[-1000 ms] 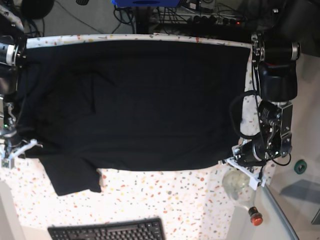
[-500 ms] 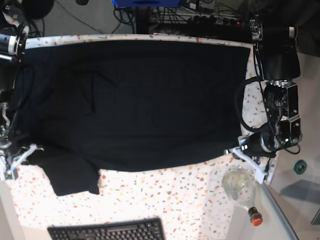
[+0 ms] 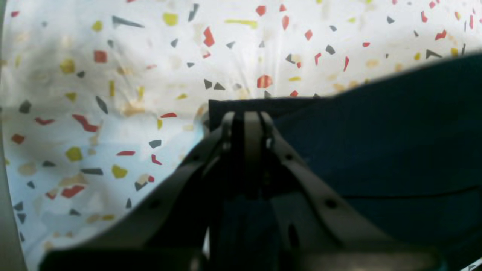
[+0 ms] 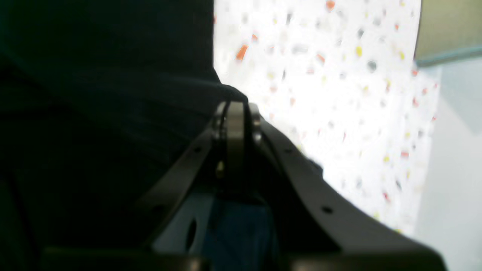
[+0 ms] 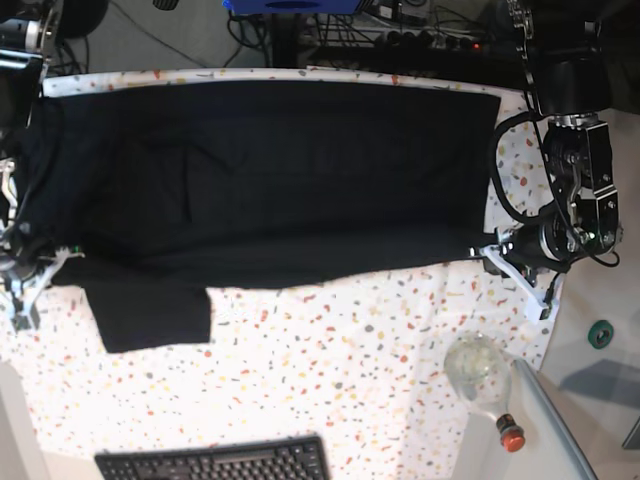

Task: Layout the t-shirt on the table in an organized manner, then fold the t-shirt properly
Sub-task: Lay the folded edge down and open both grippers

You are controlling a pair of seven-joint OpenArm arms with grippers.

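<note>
The plain black soft fabric t-shirt [image 5: 270, 180] lies spread wide across the far half of the table [image 5: 350, 370], a broad surface clad in white cloth speckled with red, yellow and grey flecks. Its far edge runs along the table's far rim, and its near edge is a fold line stretched between my two grippers. One sleeve [image 5: 150, 315] lies flat on the speckled cloth below that line, near my right side. My left gripper [image 5: 487, 250] sits at the shirt's near corner on the base view's right; my left wrist camera shows those fingers [image 3: 253, 130] pressed narrow together, with a corner of dark cloth [image 3: 263, 103] pinched in them and the speckled cloth beyond. My right gripper [image 5: 50, 268] is at the opposite near corner; in the right wrist view its fingers [image 4: 235, 124] are likewise closed tight, with a dark fold of shirt [image 4: 113, 94] bunched right at their tips. Near the table's front edge lies a black keyboard [image 5: 215, 462], and a clear round glass bottle with a red cap [image 5: 480, 375] rests on its side close to my left arm.
</note>
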